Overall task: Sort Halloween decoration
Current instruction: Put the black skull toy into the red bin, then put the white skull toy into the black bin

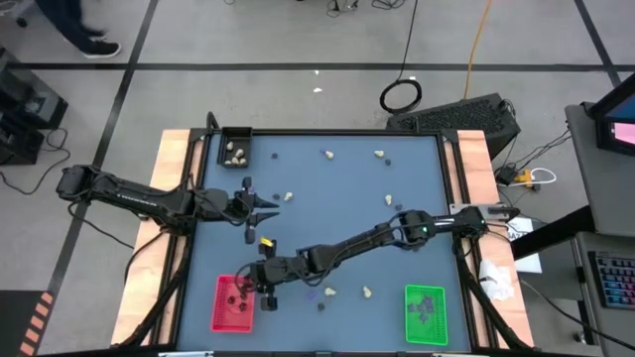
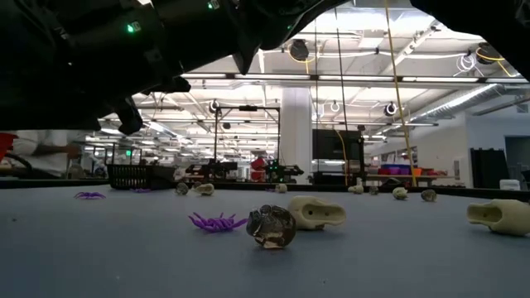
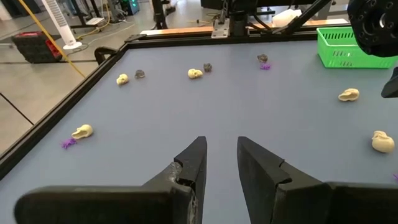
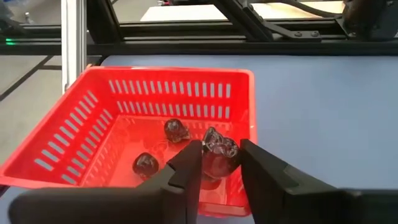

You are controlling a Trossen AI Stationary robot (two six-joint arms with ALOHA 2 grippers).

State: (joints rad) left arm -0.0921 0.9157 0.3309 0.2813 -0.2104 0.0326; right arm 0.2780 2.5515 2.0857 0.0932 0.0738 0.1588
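My right gripper [image 4: 221,163] reaches across the table to the red tray [image 1: 220,315] at the near left. It is opening around a black lump [image 4: 219,149] above the tray's far right corner. Two more black lumps [image 4: 176,129] lie on the tray's floor. My left gripper [image 3: 221,155] hovers slightly open and empty over the table's left middle [image 1: 260,206]. Cream lumps [image 1: 379,154], black lumps and purple bits [image 2: 217,222] lie scattered on the blue table top. My right gripper is letting go of the black lump between its two fingertips. The fingers slant down toward the tray from the table's right. The lump is lifted clear, above the tray's floor and just inside its wall.
A black tray [image 1: 236,137] with cream lumps stands at the far left corner. A green tray [image 1: 425,294] with dark bits stands at the near right. A raised rim runs round the table. Free room lies in the table's middle.
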